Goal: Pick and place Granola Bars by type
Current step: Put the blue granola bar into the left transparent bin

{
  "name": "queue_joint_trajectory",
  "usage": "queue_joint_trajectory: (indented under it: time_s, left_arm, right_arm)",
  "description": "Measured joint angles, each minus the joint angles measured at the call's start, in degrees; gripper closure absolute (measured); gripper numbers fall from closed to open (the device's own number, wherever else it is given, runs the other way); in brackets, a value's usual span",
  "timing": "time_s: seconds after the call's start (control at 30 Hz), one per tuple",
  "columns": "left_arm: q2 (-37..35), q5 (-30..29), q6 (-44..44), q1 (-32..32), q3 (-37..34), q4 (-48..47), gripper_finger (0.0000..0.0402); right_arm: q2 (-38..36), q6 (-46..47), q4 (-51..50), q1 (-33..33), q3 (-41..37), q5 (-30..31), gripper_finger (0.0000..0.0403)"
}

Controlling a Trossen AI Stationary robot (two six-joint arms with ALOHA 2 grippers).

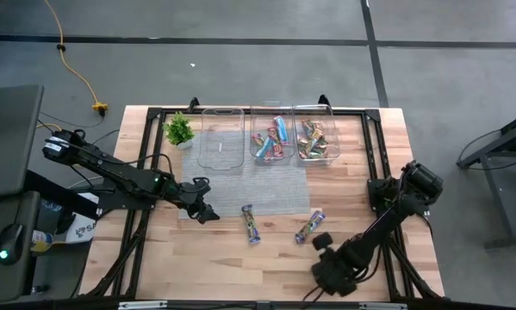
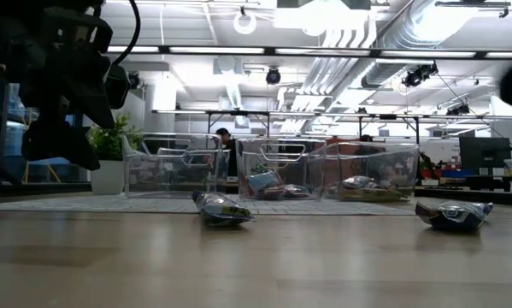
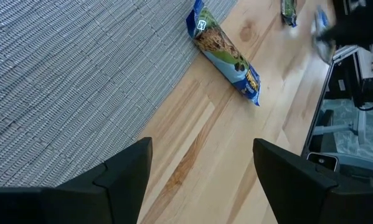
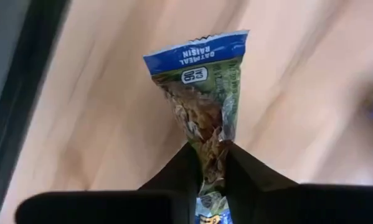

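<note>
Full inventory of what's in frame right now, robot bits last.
Table: one, light wood.
Mat: one, grey woven, mid-table.
Tubs: three, clear, far-edge row; left one empty, others hold bars.
Plant: one, green, left of tubs.
Loose bars: two, blue-edged wrappers, on wood by mat's front edge.
Held bar: one, blue-green, in right pincer.
Left pincer: open, over mat's left corner.
Right pincer: shut on bar, front right.

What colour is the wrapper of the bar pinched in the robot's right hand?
Blue end band over green, seen best in the right wrist view: bar, right hand.
</note>
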Motion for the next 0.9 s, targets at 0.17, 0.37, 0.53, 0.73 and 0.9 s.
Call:
queue_joint_trajectory:
  time_s: [0.17, 0.37, 0.53, 0.73, 0.9]
  left_arm:
    - [0.0, -0.1, 0.0, 0.0, 0.0, 0.0, 0.0131]
    - [0.0, -0.9, 0.0, 0.0, 0.0, 0.0, 0.0131]
    - [0.0, -0.9, 0.1, 0.0, 0.0, 0.0, 0.0131]
    - [0.0, -1.1, 1.1, 0.0, 0.0, 0.0, 0.0131]
    - [0.0, -1.1, 1.1, 0.0, 0.0, 0.1, 0.0131]
  right_arm:
    - [-0.2, 0.8, 1.7, -6.0, 6.0, 8.0, 0.0365]
    - [-0.3, -2.7, 5.2, -17.2, 16.6, 10.5, 0.0360]
    - [-0.3, -6.4, 10.7, -27.8, 28.3, 9.6, 0.0358]
    - [0.1, -12.3, 16.8, -39.8, 40.6, 7.6, 0.0365]
    - [5.5, -14.9, 18.4, -49.3, 48.1, 2.4, 0.0366]
